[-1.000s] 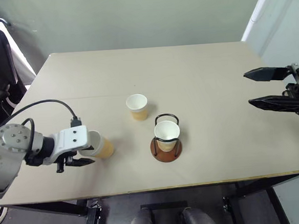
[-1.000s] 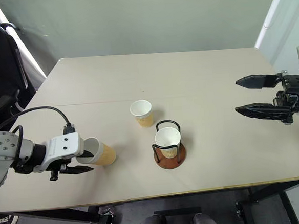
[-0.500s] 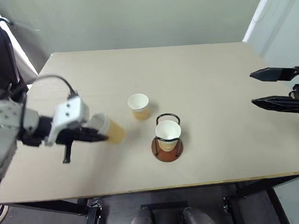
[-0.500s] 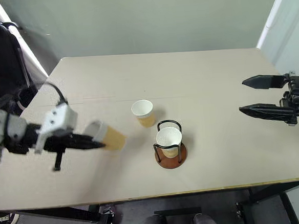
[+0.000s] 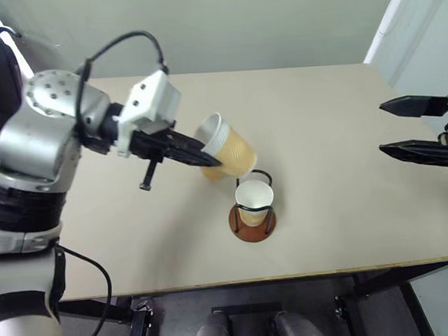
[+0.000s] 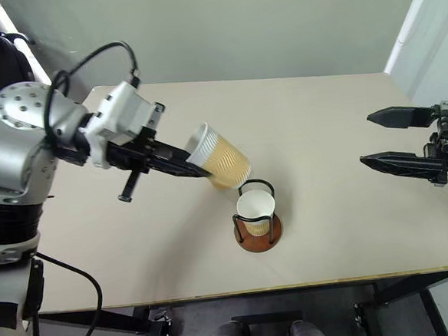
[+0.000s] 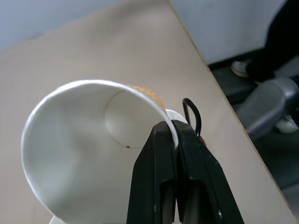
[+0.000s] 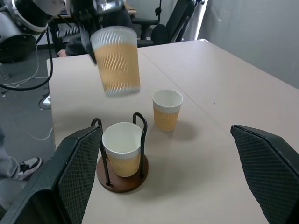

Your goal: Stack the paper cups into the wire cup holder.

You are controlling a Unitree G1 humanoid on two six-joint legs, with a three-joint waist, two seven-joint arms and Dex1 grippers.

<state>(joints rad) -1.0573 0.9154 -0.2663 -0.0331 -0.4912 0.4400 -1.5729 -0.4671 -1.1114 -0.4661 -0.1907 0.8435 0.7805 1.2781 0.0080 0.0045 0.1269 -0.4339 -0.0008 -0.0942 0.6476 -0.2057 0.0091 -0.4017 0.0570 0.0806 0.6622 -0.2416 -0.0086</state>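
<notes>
Table (image 5: 351, 228): We see a beige top spanning the middle of the head views, grey wall behind.
Left gripper (image 5: 208, 157): It reaches in from the upper left toward frame centre, its black fingers (image 7: 161, 154) pinched tight on the white rim of a cup; our wrist view shows the rim squeezed between both fingers.
Right gripper (image 5: 394, 129): At the right edge, mid-height, above the table, fingers spread wide with nothing between them.
Held cup (image 5: 229, 148): Tilted in the air at centre, mouth toward the upper left, just above and left of the holder.
Holder (image 5: 251, 221): Brown disc with black wires, just below centre, with one upright cup (image 5: 253, 199) seated inside.
Third cup (image 8: 167, 109): Upright on the table just beyond the holder in our right wrist view; the held cup covers most of it in the head views.
</notes>
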